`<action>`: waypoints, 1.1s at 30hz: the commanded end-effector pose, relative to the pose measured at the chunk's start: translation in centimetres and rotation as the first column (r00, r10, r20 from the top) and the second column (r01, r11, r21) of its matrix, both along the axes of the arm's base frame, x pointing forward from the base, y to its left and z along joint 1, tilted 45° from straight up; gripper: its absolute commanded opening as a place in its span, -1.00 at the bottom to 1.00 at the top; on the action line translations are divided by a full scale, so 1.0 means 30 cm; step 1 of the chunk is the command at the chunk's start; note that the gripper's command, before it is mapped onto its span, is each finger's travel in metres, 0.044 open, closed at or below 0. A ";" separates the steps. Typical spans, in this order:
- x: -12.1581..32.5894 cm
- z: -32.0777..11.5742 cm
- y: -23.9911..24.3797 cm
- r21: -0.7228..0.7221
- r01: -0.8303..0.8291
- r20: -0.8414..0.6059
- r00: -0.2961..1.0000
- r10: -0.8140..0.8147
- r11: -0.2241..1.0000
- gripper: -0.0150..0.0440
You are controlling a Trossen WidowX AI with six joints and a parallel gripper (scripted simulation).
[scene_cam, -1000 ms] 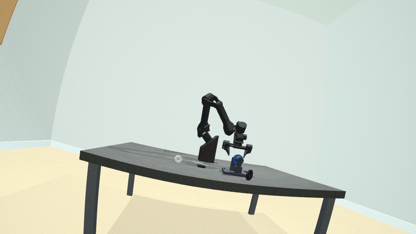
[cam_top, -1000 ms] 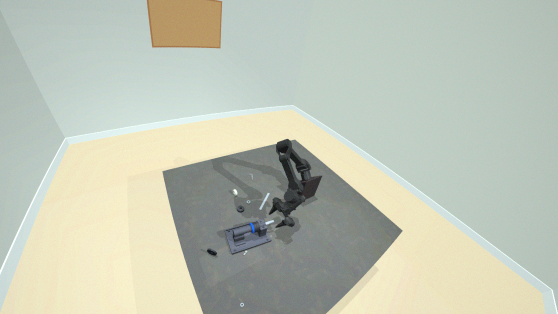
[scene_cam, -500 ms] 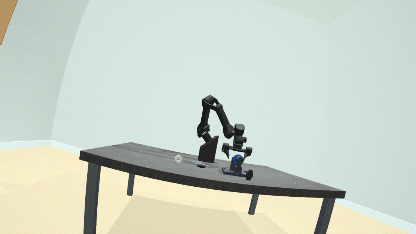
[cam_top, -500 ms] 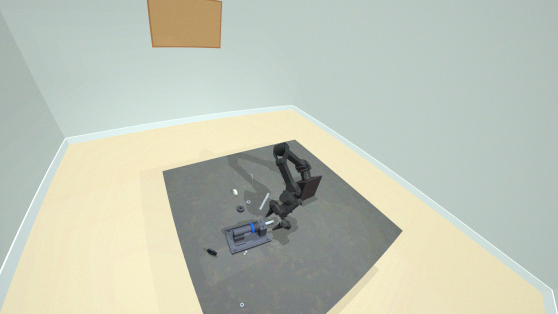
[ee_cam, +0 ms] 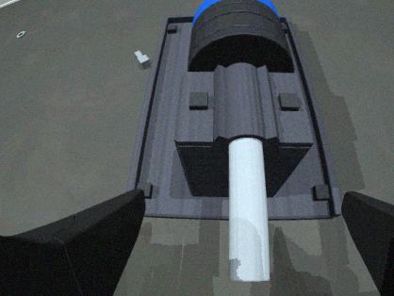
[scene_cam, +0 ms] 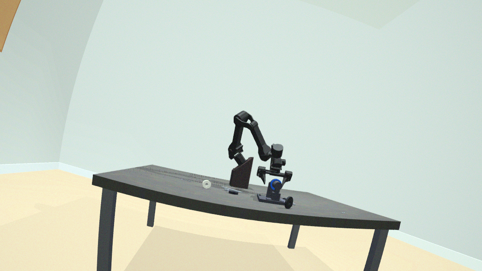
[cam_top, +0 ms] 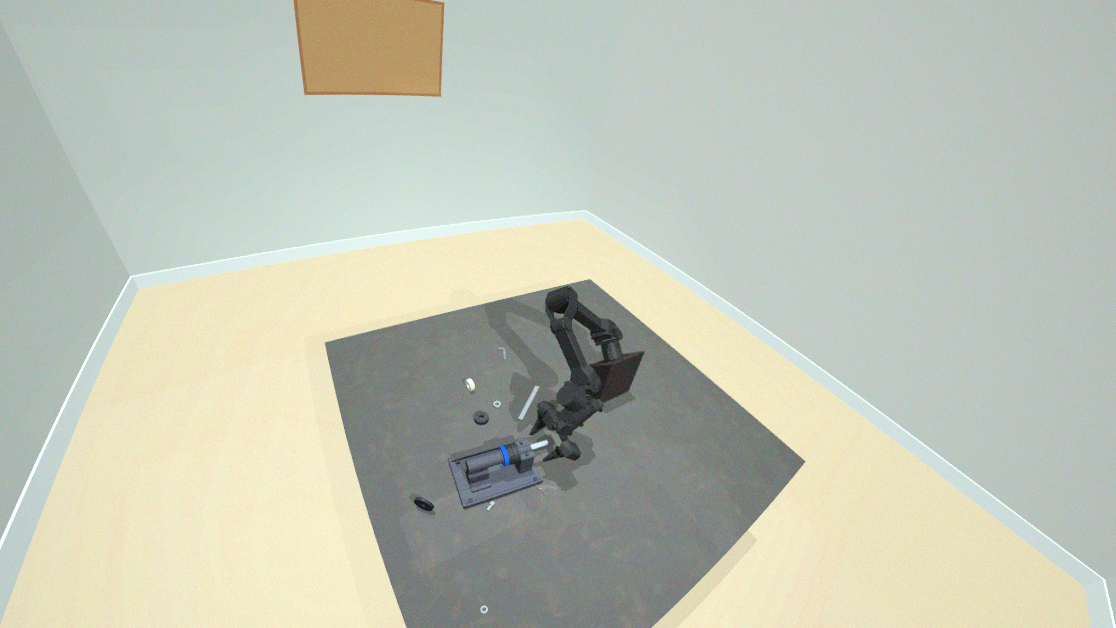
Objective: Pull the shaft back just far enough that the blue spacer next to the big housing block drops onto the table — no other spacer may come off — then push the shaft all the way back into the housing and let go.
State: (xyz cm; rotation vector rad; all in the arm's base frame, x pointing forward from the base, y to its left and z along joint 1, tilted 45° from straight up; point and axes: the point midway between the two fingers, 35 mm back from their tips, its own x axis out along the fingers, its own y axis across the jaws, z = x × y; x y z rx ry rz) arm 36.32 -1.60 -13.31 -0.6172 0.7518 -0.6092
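Observation:
My gripper (cam_top: 540, 445) (scene_cam: 273, 184) (ee_cam: 246, 202) is open and empty, one finger on each side of the white shaft (cam_top: 538, 446) (ee_cam: 248, 222), touching neither side in the wrist view. The shaft sticks out of the smaller housing block (cam_top: 526, 462) (ee_cam: 198, 124) towards the arm. Several dark spacers (cam_top: 513, 452) (ee_cam: 240, 24) sit just beyond that block. The blue spacer (cam_top: 504, 455) (scene_cam: 271, 184) (ee_cam: 200, 8) is in line after them, against the long grey housing barrel (cam_top: 482, 462). All stand above the base plate (cam_top: 507, 492) (ee_cam: 160, 94). The shaft inside the housing is hidden.
A black disc (cam_top: 423, 504) (scene_cam: 288, 202) stands on edge beyond the plate. A dark ring (cam_top: 476, 417) (scene_cam: 233, 192), a white ring (cam_top: 469, 385) (scene_cam: 203, 184) and a pale bar (cam_top: 529, 402) lie beside it. A small pale piece (cam_top: 490, 506) (ee_cam: 141, 58) is near the plate.

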 end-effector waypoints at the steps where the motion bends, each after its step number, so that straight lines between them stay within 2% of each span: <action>1: 0.003 0.000 0.002 0.002 -0.005 0.000 1.000 0.005 1.000 1.00; 33: 0.036 -0.024 -0.038 0.001 -0.005 0.000 1.000 0.005 1.000 1.00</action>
